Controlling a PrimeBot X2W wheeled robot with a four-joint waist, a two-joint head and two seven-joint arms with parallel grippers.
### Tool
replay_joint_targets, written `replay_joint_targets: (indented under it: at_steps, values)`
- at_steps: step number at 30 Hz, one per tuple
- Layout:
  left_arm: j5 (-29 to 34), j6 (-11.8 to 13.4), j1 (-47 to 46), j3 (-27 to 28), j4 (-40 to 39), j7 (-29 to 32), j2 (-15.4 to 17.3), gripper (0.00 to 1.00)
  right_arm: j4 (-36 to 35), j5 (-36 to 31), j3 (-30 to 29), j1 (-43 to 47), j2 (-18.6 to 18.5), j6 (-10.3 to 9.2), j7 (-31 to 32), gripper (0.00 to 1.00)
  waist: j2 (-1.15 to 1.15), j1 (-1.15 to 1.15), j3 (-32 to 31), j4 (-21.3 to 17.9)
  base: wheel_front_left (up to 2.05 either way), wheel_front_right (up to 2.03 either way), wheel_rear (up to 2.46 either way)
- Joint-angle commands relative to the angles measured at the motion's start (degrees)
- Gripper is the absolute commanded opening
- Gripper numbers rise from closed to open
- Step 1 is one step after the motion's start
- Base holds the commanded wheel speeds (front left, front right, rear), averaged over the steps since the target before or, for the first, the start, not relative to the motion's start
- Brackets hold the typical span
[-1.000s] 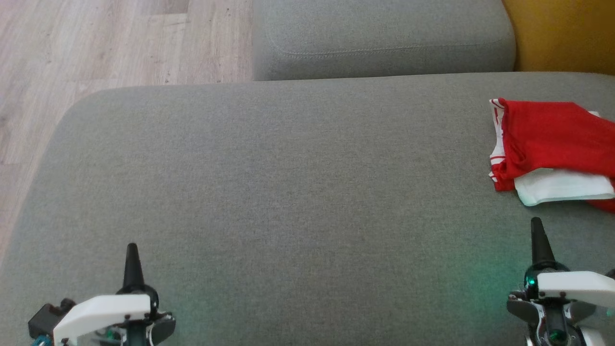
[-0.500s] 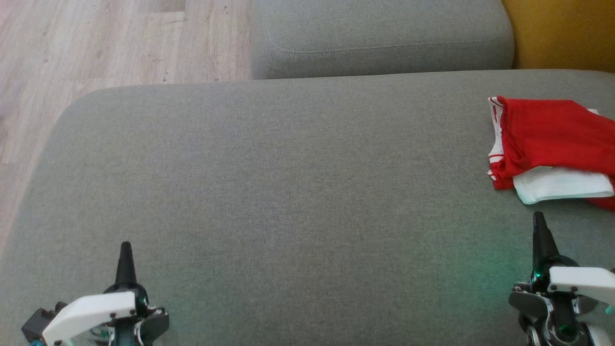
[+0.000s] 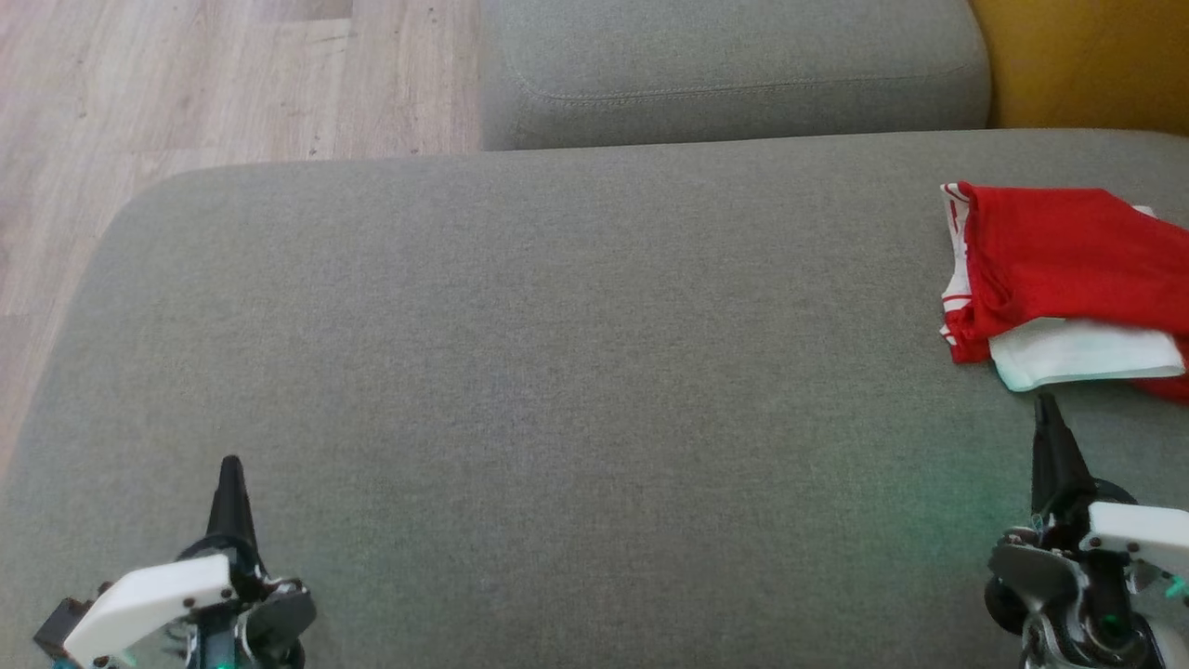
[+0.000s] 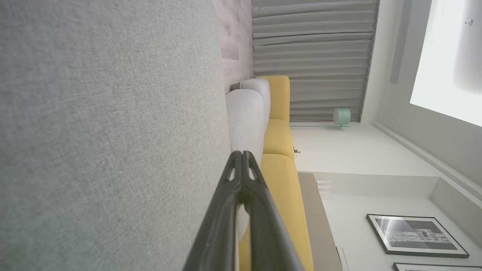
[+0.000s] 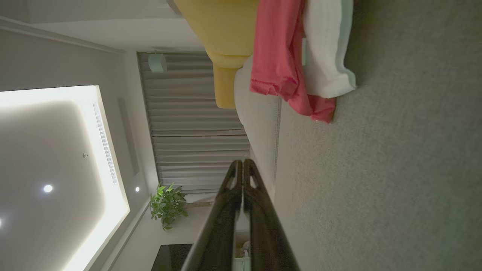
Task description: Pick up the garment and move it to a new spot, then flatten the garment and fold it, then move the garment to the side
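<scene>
A red and white garment (image 3: 1068, 279) lies bunched at the far right of the grey sofa seat (image 3: 557, 372), partly cut off by the frame edge. In the right wrist view the garment (image 5: 297, 60) sits at the top, on the grey fabric. My right gripper (image 3: 1048, 409) (image 5: 243, 162) is shut and empty, its tip just short of the garment's white edge. My left gripper (image 3: 229, 469) (image 4: 241, 154) is also shut and empty, low at the left over bare seat.
A second grey cushion (image 3: 734, 74) lies behind the seat. A yellow sofa part (image 3: 1087, 60) stands at the top right. Wood floor (image 3: 186, 84) shows beyond the seat's rounded left corner. The middle of the seat is bare fabric.
The head camera has shifted a little. The right gripper's tip has edged closer to the garment's white edge; the left gripper has risen slightly in view.
</scene>
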Motion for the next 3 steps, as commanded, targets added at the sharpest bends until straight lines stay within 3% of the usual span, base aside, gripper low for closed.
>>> replay_joint_targets:
  at_steps: [1,3]
  values:
    - [-1.46,-0.64,-3.04,2.49,-2.12,0.51,0.24,0.00,-2.26,1.83,1.01,-2.92,-0.38,0.41,0.58,0.00,0.00,0.00,0.03,-0.03,0.00,0.00,0.00]
    - [-1.46,-0.64,-3.04,2.49,-2.12,0.51,0.24,0.00,-2.26,1.83,1.01,-2.92,-0.38,0.41,0.58,0.00,0.00,0.00,0.03,-0.03,0.00,0.00,0.00]
